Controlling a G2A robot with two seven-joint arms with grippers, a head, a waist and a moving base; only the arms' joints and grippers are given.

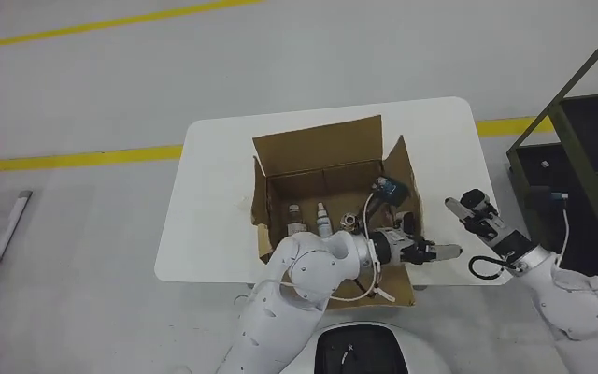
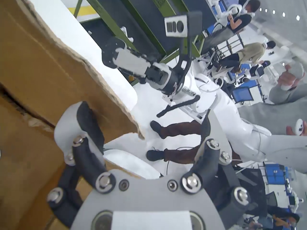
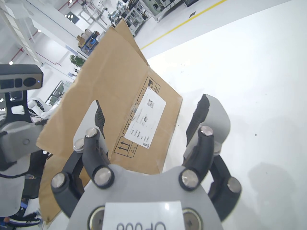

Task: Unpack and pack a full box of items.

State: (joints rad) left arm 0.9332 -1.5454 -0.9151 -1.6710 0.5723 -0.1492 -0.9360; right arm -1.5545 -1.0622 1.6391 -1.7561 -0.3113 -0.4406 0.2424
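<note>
An open cardboard box point(image 1: 318, 150) stands on the white table point(image 1: 215, 187), flaps up. Inside are two small bottles point(image 1: 323, 221) and a round metal item point(image 1: 350, 222). My left gripper point(image 1: 439, 251) point(image 2: 144, 123) reaches across the box's near right corner. It is open, with the right flap's point(image 2: 48, 56) torn corner between the fingers and one pad against the cardboard. My right gripper point(image 1: 465, 202) point(image 3: 152, 113) hovers over the table just right of the box, open and holding nothing, facing the labelled outer wall point(image 3: 144, 120).
A dark green metal rack point(image 1: 561, 122) stands beside the table's right edge. Bare tabletop lies left of the box point(image 1: 206, 234) and at the far right point(image 1: 448, 131). The left arm covers the box's near side.
</note>
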